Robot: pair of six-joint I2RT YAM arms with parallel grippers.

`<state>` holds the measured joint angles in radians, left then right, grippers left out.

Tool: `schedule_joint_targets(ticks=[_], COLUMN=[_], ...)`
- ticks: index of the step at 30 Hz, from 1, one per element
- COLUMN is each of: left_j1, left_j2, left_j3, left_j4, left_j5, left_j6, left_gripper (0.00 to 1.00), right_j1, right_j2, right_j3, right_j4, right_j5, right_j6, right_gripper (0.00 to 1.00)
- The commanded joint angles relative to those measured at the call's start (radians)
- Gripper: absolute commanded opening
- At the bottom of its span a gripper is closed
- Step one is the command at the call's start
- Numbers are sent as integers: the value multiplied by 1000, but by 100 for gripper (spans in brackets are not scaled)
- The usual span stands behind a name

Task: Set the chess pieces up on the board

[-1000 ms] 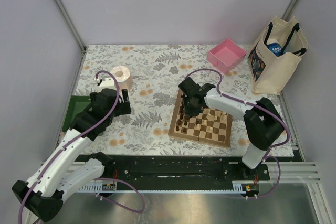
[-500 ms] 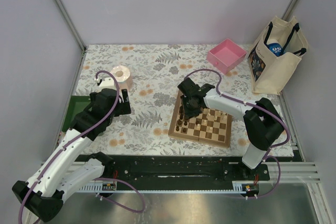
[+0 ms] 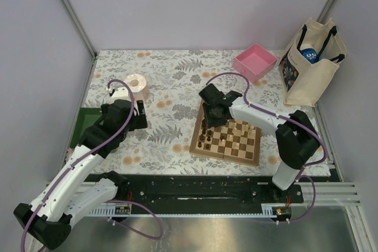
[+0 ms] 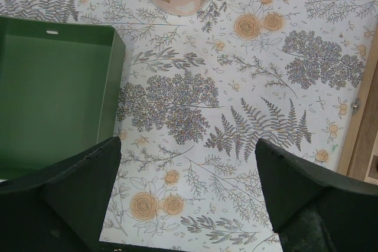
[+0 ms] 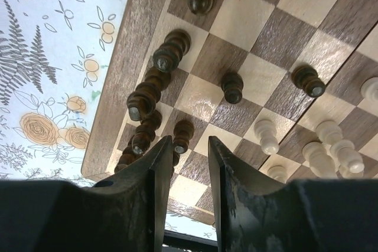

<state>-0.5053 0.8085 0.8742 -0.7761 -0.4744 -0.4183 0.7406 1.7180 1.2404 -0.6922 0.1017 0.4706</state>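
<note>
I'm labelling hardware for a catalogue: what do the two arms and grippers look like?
The left arm and right arm have white shells, black joints and a purple cable each. The left gripper and right gripper have matte black wedge fingers.

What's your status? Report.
Left gripper open, empty. Right gripper slightly open, tips at a dark piece on the board. Other dark pieces crowd its edge.

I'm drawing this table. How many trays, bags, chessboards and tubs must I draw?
Trays: 2 (pink square tray, dark green tray)
Beige cloth tote bag: 1
Wooden chequered chessboard: 1
Peach round tub: 1
Total: 5
</note>
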Motion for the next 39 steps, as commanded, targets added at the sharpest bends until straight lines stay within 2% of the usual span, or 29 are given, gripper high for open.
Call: schedule_joint_targets(ticks=[1, 12, 28, 39], left_j1=[5, 5, 5, 7], left_j2=[-9, -12, -9, -12], left_j3=[-6, -6, -4, -4], left_j4=[15, 15, 15, 15], left_j5=[10, 10, 8, 10], left_j6=[6, 7, 6, 4], left_gripper=[99, 99, 99, 99], right_j1=[-7, -50, -60, -60], right_j2=[-43, 2, -159, -169], right_j3=[59, 82, -71, -136], right_j4=[-9, -21, -61, -66], right_j5=[67, 73, 15, -34], right_j6=[-33, -38, -12, 10], right_gripper=[40, 41, 42, 42])
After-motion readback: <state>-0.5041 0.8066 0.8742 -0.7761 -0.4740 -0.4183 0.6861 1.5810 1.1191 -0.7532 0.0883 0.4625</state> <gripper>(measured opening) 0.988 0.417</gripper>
